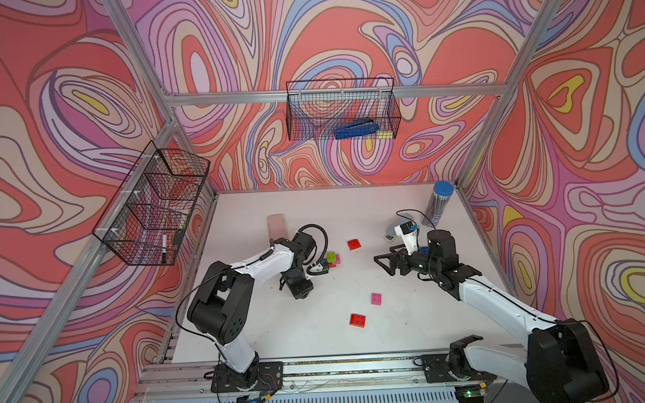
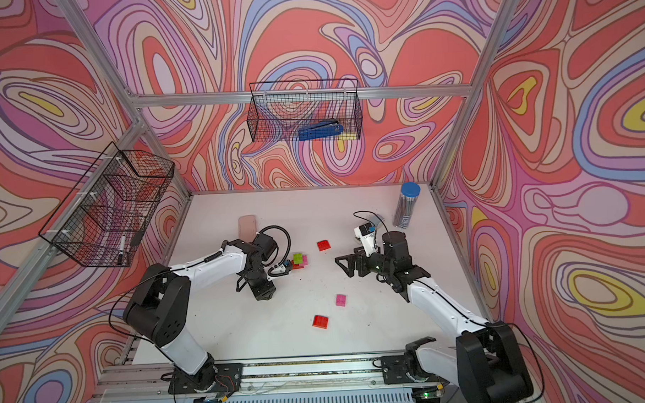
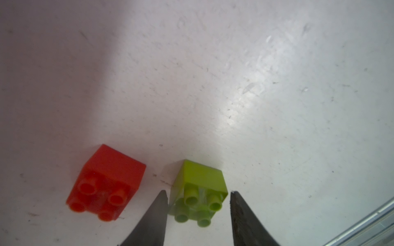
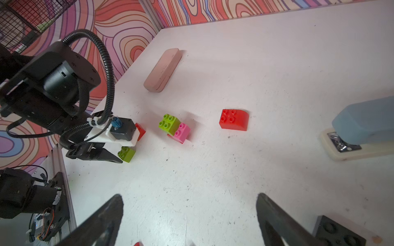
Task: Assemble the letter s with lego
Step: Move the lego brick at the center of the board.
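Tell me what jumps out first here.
The loud swirl-patterned walls surround the white table. Left of its centre the left gripper straddles a lime green brick, a red brick just beside it. The right gripper hangs wide open on the right, holding nothing.

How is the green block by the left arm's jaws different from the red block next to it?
The green block is lime; the red block is red. The green block sits between the left gripper's jaws, while the red block lies outside them. Both are small square bricks with four round studs, resting on the white table.
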You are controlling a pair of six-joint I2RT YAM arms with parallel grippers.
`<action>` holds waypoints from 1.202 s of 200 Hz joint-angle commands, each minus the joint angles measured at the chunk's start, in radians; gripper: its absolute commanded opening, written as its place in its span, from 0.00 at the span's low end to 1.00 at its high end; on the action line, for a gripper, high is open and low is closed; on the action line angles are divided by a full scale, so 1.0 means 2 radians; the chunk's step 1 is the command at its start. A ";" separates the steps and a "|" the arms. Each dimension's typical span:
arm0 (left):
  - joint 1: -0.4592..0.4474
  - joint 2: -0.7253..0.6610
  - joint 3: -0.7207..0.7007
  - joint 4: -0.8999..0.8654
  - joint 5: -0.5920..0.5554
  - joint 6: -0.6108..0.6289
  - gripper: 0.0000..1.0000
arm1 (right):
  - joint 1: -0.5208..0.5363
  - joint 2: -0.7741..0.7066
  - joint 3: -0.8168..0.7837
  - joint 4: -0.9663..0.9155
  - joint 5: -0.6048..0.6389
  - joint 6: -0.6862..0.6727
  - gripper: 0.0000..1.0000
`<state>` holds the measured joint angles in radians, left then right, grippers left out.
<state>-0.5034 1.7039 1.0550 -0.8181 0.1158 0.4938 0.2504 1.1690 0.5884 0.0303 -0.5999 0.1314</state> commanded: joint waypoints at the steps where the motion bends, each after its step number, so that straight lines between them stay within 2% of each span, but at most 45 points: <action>1: -0.006 0.001 0.002 -0.022 0.010 0.003 0.49 | 0.003 -0.009 -0.008 0.000 0.003 -0.007 0.98; 88: -0.017 0.002 -0.005 -0.022 -0.006 -0.004 0.52 | 0.003 -0.014 -0.009 -0.001 0.004 -0.009 0.98; 113: -0.019 0.007 -0.004 -0.019 -0.020 -0.002 0.49 | 0.003 -0.015 -0.009 -0.001 0.006 -0.009 0.99; 159: -0.020 0.003 -0.008 -0.011 -0.044 0.001 0.35 | 0.003 -0.015 -0.009 -0.001 0.007 -0.010 0.98; 206: -0.020 0.000 -0.011 -0.008 -0.048 -0.002 0.33 | 0.003 -0.017 -0.011 -0.001 0.010 -0.010 0.98; 240: -0.020 -0.004 -0.011 -0.007 -0.045 -0.009 0.36 | 0.003 -0.021 -0.012 -0.001 0.012 -0.010 0.98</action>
<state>-0.5381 1.7039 1.0527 -0.8322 0.0425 0.4850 0.2504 1.1496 0.5800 0.0299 -0.5907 0.1219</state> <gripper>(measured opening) 0.346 0.984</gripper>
